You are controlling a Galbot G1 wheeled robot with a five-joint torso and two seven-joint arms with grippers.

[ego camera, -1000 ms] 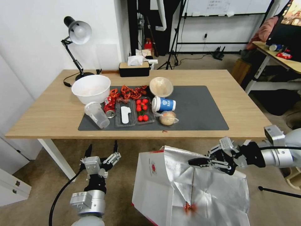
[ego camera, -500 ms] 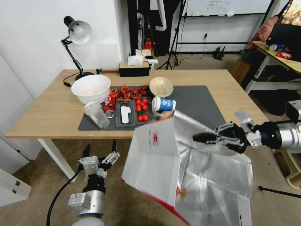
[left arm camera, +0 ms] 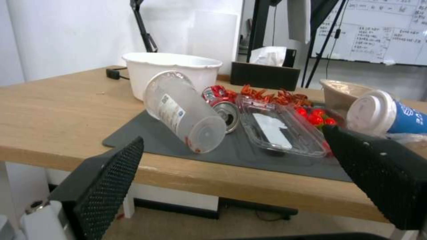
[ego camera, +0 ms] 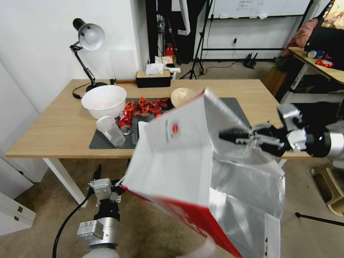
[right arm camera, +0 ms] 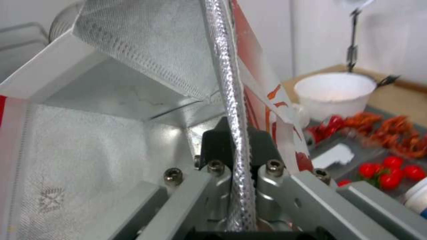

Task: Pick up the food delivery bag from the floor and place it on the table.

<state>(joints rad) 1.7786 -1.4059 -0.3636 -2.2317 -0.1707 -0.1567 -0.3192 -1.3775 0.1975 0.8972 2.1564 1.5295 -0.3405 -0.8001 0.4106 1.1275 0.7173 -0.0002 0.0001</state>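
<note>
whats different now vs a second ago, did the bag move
Yes. The right gripper, shut on the foil rim of the food delivery bag, has risen from below the table's edge to above it, lifting the bag up so it now hides the cup, tomatoes and bun on the mat. The left gripper stayed open and low in front of the table; the tabletop items did not move.

White food delivery bag (ego camera: 172,157), silver foil lining, red bottom edge, small red logo, hangs tilted in the air before the light-wood table (ego camera: 50,129), covering part of its dark mat.
</note>
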